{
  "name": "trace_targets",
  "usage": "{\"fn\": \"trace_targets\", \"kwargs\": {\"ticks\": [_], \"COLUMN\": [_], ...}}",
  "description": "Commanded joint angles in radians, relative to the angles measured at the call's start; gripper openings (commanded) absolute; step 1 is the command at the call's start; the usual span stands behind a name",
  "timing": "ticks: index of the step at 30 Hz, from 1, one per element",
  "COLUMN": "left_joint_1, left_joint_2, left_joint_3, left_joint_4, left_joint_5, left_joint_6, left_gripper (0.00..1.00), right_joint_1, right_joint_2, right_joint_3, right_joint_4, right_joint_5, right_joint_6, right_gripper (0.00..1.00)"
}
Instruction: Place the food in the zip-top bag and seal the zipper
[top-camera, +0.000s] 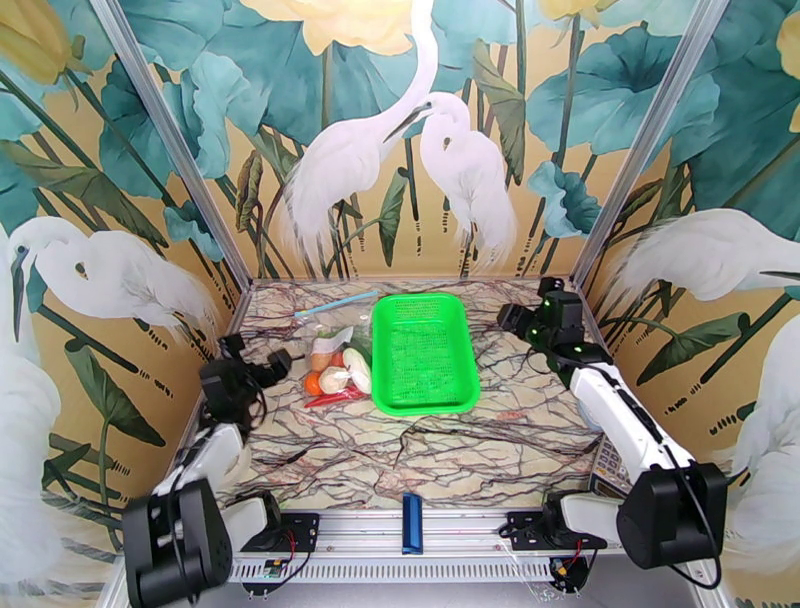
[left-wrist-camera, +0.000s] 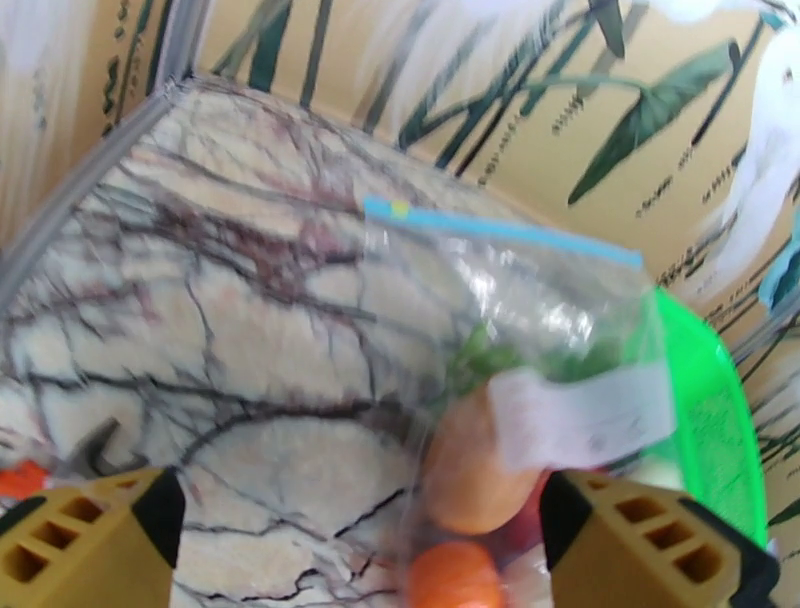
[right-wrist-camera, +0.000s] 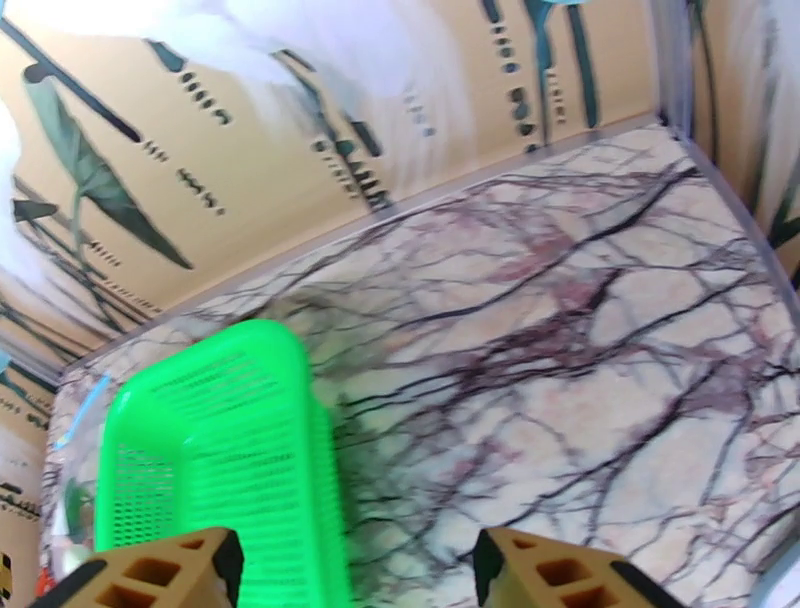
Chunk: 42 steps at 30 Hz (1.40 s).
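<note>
The clear zip-top bag (top-camera: 338, 345) lies on the marble table, just left of the green basket. Its light-blue zipper (top-camera: 335, 305) is at the far end. The food shows through the plastic at the near end: a red chili (top-camera: 335, 398), an orange tomato (top-camera: 314, 383) and a white radish (top-camera: 358, 370). My left gripper (top-camera: 282, 362) hovers at the bag's left side, open. In the left wrist view the left gripper (left-wrist-camera: 360, 510) stands wide, with the bag (left-wrist-camera: 520, 330), zipper (left-wrist-camera: 500, 228), tan potato (left-wrist-camera: 480, 470) and tomato (left-wrist-camera: 455, 578) ahead of it. My right gripper (top-camera: 508, 318) is open and holds nothing.
The bright green mesh basket (top-camera: 425, 352) sits mid-table and looks empty; it also shows in the right wrist view (right-wrist-camera: 215, 440). A short dark-blue bar (top-camera: 412, 523) rests on the near rail. Painted walls close in the left, back and right sides.
</note>
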Motion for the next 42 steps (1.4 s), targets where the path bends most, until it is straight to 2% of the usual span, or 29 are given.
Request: {"fn": "trace_targets", "kwargs": {"ticks": [1, 5, 9, 12, 14, 16, 17, 20, 21, 25, 28, 31, 37, 42], "left_joint_1": [-0.052, -0.089, -0.130, -0.156, -0.177, -0.187, -0.197, -0.214, -0.218, -0.219, -0.218, -0.218, -0.218, -0.218], "left_joint_2": [0.083, 0.204, 0.236, 0.307, 0.371, 0.336, 0.346, 0.343, 0.347, 0.342, 0.343, 0.344, 0.343, 0.344], "left_joint_3": [-0.038, -0.037, -0.019, -0.036, -0.047, -0.040, -0.037, 0.009, 0.020, 0.031, 0.028, 0.032, 0.041, 0.043], "left_joint_4": [0.356, 0.494, 0.473, 0.576, 0.681, 0.603, 0.620, 0.523, 0.510, 0.479, 0.482, 0.482, 0.461, 0.458], "left_joint_5": [-0.063, -0.118, -0.139, -0.098, -0.085, -0.104, -0.119, -0.073, -0.056, -0.073, -0.075, -0.077, -0.128, -0.132], "left_joint_6": [0.055, 0.051, 0.094, 0.140, 0.170, 0.179, 0.188, 0.227, 0.239, 0.231, 0.231, 0.229, 0.212, 0.210], "left_gripper": [1.00, 1.00, 1.00, 1.00, 1.00, 1.00, 1.00, 1.00, 1.00, 1.00, 1.00, 1.00, 1.00, 1.00], "right_joint_1": [-0.011, -0.013, -0.017, -0.018, -0.019, -0.022, -0.022, -0.025, -0.027, -0.047, -0.071, -0.140, -0.353, -0.384], "right_joint_2": [-0.064, -0.172, -0.300, -0.395, -0.448, -0.494, -0.514, -0.549, -0.551, -0.525, -0.495, -0.437, -0.252, -0.040], "right_joint_3": [-0.036, -0.111, -0.225, -0.304, -0.349, -0.388, -0.407, -0.478, -0.514, -0.673, -0.792, -0.860, -0.841, -0.748], "right_joint_4": [-0.007, 0.017, 0.063, 0.091, 0.110, 0.123, 0.134, 0.184, 0.217, 0.411, 0.630, 0.794, 0.959, 1.053], "right_joint_5": [0.074, 0.132, 0.202, 0.258, 0.283, 0.299, 0.302, 0.310, 0.318, 0.322, 0.314, 0.269, 0.032, -0.066], "right_joint_6": [-0.056, -0.088, -0.106, -0.128, -0.149, -0.162, -0.170, -0.210, -0.221, -0.265, -0.272, -0.243, -0.190, -0.174], "right_gripper": [0.68, 0.68, 0.71, 0.77, 0.78, 0.80, 0.81, 0.81, 0.87, 0.88, 0.88, 0.88, 0.85, 0.84]}}
